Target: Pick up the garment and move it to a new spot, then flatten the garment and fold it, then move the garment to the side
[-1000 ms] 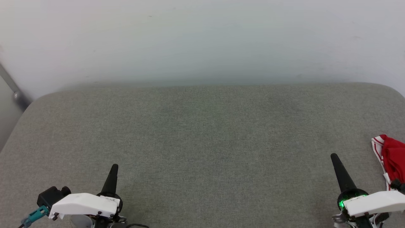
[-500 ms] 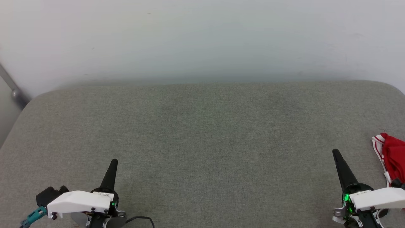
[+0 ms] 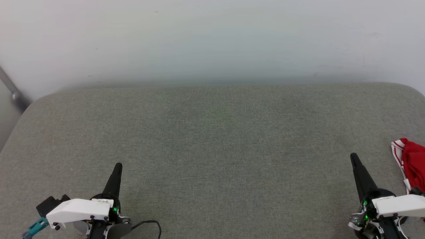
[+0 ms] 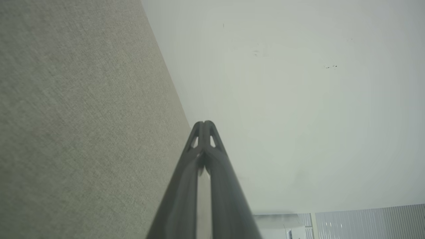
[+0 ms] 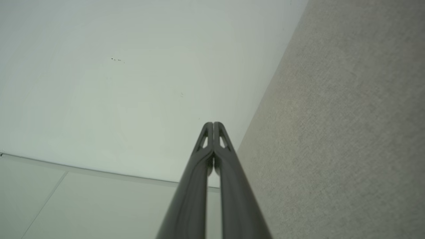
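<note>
Both left gripper [image 3: 118,165] and right gripper [image 3: 354,155] seemingly edged forward; garment [image 3: 413,162] unmoved.

A grey-green fabric surface [image 3: 212,139] meets a pale wall [image 3: 212,39] behind it

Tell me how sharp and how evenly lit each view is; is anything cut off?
Head view: soft, even light, no hard shadows; the garment is cut off by the right edge. Left wrist view: the left gripper looks soft near the lens. Right wrist view: the right gripper is equally soft.
</note>
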